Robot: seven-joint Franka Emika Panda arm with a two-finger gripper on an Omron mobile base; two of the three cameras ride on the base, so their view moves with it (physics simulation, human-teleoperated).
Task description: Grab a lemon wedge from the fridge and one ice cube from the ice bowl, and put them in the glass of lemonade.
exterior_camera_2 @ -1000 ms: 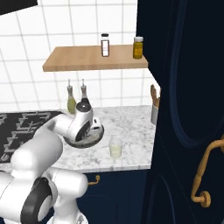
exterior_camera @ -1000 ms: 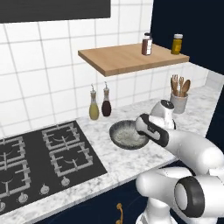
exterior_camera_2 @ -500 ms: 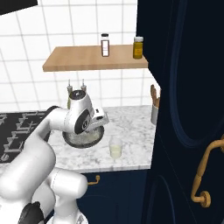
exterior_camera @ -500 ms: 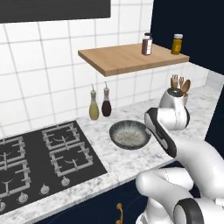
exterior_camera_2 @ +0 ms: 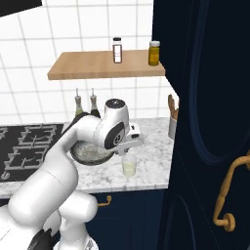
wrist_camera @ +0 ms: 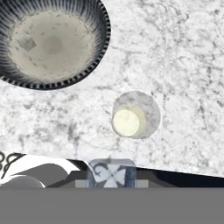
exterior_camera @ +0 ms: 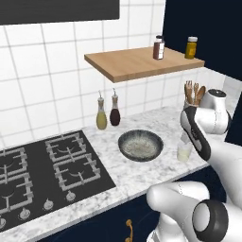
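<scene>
Gripper (wrist_camera: 111, 174) grips ice cube (wrist_camera: 112, 173) above glass of lemonade (wrist_camera: 135, 114).

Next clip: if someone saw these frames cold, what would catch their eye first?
Probably the big white arm bent over the marble counter, its gripper above the glass of lemonade, with a pale ice cube pinched between the tips. Next, the dark ice bowl just beside the glass, between it and the black stove. Above hangs a wooden shelf carrying two jars.
</scene>
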